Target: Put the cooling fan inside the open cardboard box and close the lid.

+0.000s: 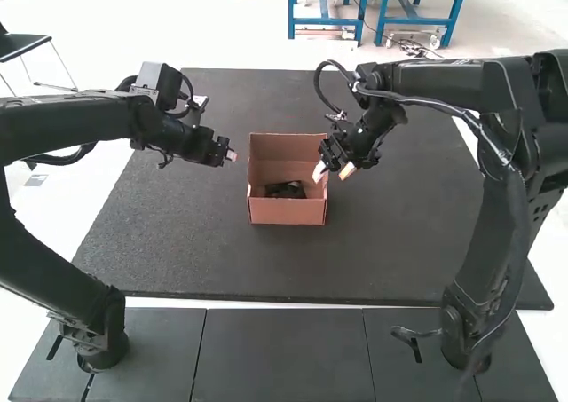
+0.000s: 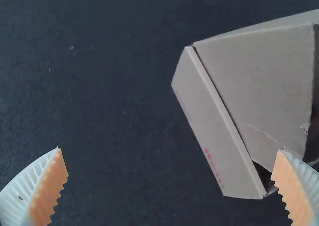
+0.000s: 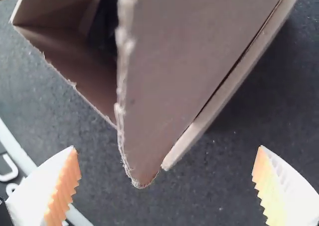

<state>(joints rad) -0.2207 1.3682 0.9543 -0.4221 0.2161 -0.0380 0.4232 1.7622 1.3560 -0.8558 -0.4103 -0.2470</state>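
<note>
The cooling fan (image 1: 286,190), seemingly the dark shape inside the cardboard box (image 1: 288,211), leaves only the lid (image 1: 286,147) upright at the box's 12 o'clock; the right gripper (image 1: 332,172), jaws apart, sits nearer at 3 o'clock, the left gripper (image 1: 229,154), also spread, at 10 o'clock.

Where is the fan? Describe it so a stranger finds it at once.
Start at the big dark mat; at its middle stands a small brown cardboard box, open, between the left claw and the right claw. The fan is the black shape lying inside it, the only dark thing against the brown walls.
</note>
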